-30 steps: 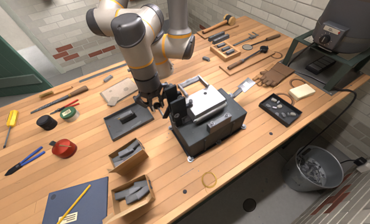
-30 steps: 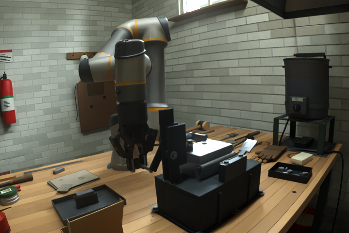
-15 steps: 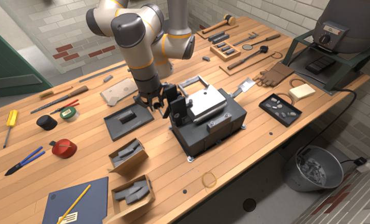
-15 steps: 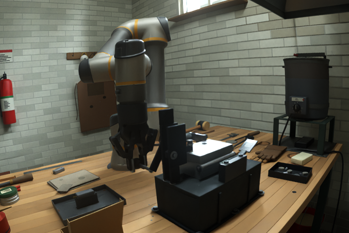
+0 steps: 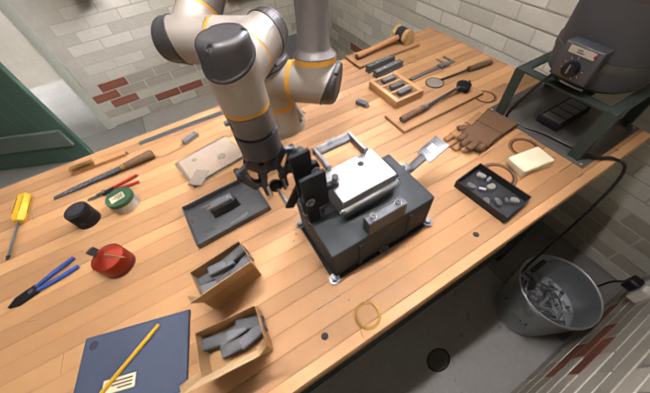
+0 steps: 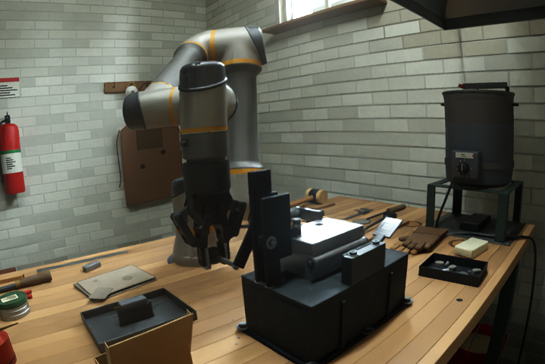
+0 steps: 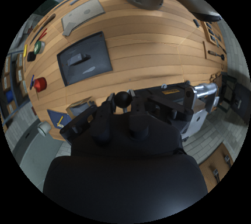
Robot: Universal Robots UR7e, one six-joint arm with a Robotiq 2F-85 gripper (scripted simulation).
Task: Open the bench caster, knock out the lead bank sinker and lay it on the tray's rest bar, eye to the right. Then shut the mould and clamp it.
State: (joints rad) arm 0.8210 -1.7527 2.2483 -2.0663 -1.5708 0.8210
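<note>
The bench caster (image 5: 366,210) (image 6: 324,274) is a dark block bolted to the middle of the bench, its silver mould plate (image 5: 363,180) lying flat on top. At its left end dark clamp uprights stand, and a thin lever with a black ball knob (image 7: 123,98) (image 5: 275,185) sticks out leftward. I have my gripper (image 5: 271,187) (image 6: 213,257) (image 7: 123,101) closed around that ball knob. The sinker is hidden. The dark tray (image 5: 225,211) (image 6: 137,315) (image 7: 84,61) with its raised rest bar (image 5: 221,203) lies left of the caster.
The melting pot (image 6: 479,137) stands on a stand at the bench's right end. Two open cardboard boxes (image 5: 226,273) of grey pieces sit near the front. A parts tray (image 5: 493,191), glove (image 5: 483,131), hand tools and a red can (image 5: 113,260) lie around.
</note>
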